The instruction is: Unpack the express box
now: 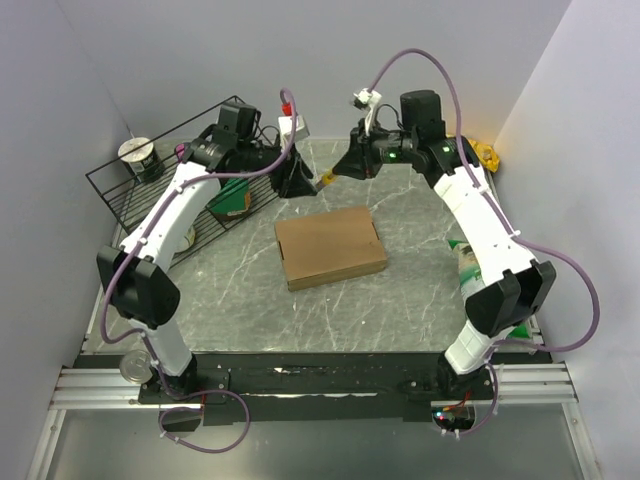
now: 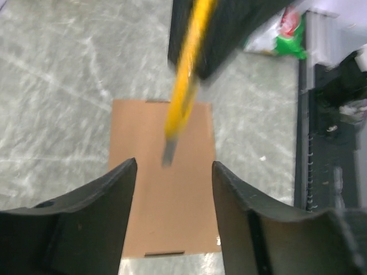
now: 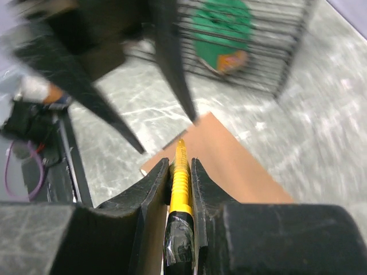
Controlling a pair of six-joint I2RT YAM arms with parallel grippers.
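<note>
The express box [image 1: 331,247] lay closed mid-table, its long axis roughly nine to three. At its twelve o'clock the right gripper [image 3: 179,165] clenched a yellow knife [image 2: 184,74], tip aimed boxward. At eleven the left gripper [image 2: 174,167] hung released and empty.

My right fingers [image 3: 150,192] are black. The cutter [image 3: 180,183] is yellow, with black tape at its base and a grey tip. The express box [image 1: 331,248] is plain brown, unprinted. The table [image 1: 400,300] is grey marble with pale veins. The wire basket [image 1: 165,136] is black.
</note>
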